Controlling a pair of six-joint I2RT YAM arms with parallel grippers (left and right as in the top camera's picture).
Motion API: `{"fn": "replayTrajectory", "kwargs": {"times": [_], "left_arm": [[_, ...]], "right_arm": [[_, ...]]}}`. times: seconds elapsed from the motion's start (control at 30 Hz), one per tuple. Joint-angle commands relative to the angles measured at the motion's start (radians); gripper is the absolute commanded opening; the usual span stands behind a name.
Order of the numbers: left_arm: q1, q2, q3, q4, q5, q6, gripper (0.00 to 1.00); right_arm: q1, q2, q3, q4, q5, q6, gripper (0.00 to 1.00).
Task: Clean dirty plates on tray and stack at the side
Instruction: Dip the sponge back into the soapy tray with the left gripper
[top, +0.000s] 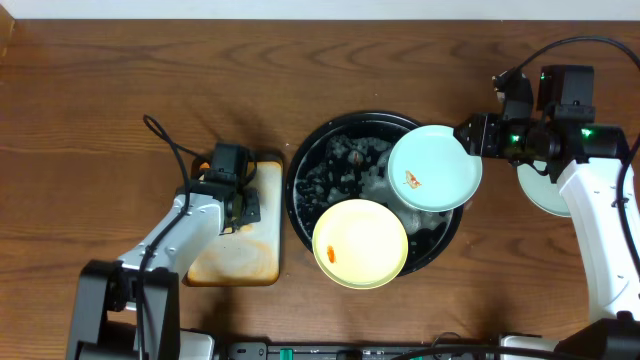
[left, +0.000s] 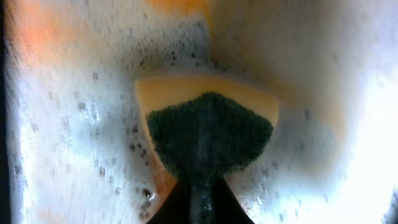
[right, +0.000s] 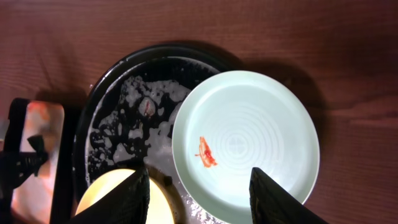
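Note:
The black round tray (top: 318, 152), wet with foam, is at mid-table. A mint plate (top: 435, 167) with an orange smear lies on its right rim. A yellow plate (top: 360, 243) with an orange smear lies on its front rim. A second mint plate (top: 541, 194) lies on the table at the right, mostly hidden under my right arm. My right gripper (top: 470, 135) is open and empty above the smeared mint plate (right: 245, 146), as the right wrist view (right: 199, 202) shows. My left gripper (top: 235, 197) is shut on a green-and-yellow sponge (left: 208, 134), jaws (left: 202, 202) closed on its edge.
A smaller rectangular black-rimmed tray (top: 262, 255) with an orange-stained, foamy surface lies left of the round tray, under the left gripper. It also shows in the right wrist view (right: 43, 155). Bare wood tabletop (top: 100, 90) surrounds everything.

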Motion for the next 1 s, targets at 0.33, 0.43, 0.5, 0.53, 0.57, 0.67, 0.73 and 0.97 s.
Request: {"fn": "replayTrajectory", "kwargs": {"times": [0.33, 0.43, 0.5, 0.53, 0.57, 0.67, 0.73, 0.97], "left_arm": [[-0.002, -0.097, 0.044, -0.008, 0.007, 0.010, 0.43], [-0.002, -0.054, 0.036, 0.028, -0.003, 0.013, 0.43], [-0.003, -0.016, 0.033, 0.057, 0.027, 0.013, 0.43], [-0.003, 0.007, 0.033, 0.069, 0.043, 0.013, 0.43], [-0.002, 0.025, 0.033, 0.077, 0.054, 0.013, 0.42], [-0.002, 0.069, 0.033, 0.087, 0.057, 0.012, 0.32], [-0.002, 0.085, 0.033, 0.086, 0.057, 0.013, 0.23], [-0.002, 0.062, 0.034, 0.082, 0.059, 0.012, 0.08]], "right_arm": [[0.009, 0.007, 0.008, 0.000, 0.003, -0.020, 0.49], [0.009, 0.007, 0.008, -0.001, 0.003, -0.020, 0.49], [0.009, 0.007, 0.008, -0.001, 0.003, -0.020, 0.50], [0.009, 0.007, 0.008, -0.001, 0.003, -0.020, 0.49], [0.009, 0.007, 0.008, -0.001, 0.003, -0.020, 0.50], [0.009, 0.007, 0.008, -0.001, 0.003, -0.019, 0.50], [0.009, 0.007, 0.008, -0.001, 0.003, -0.020, 0.50], [0.009, 0.007, 0.008, -0.001, 0.003, -0.020, 0.50]]}}
